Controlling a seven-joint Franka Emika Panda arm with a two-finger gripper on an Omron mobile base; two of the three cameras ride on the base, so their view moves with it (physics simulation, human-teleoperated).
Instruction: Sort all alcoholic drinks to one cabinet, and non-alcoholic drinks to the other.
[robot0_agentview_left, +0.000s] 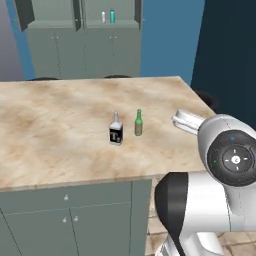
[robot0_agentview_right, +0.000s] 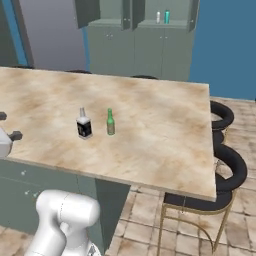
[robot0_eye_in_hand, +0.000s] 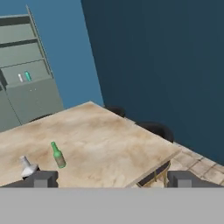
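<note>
standing upright side by side on the marble surface (robot0_agentview_left: 60, 115): black-labelled bottle (robot0_agentview_left: 116, 129) and green glass bottle (robot0_agentview_left: 138, 123). white bottle (robot0_agentview_left: 103, 17) and teal bottle (robot0_agentview_left: 112, 16) sit in the far open cabinet (robot0_agentview_left: 107, 22). pincer (robot0_eye_in_hand: 113, 179) gapes wide, holding nothing

Even, shadowless, slightly soft render

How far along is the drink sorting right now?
About half done by the look of it. The white bottle and teal bottle already stand together in an open upper cabinet at the back. Nothing is in hand: the gripper is open and empty, back from the counter. Left: the black-labelled bottle and green bottle, both upright on the counter, must go to the other cabinet.
</note>
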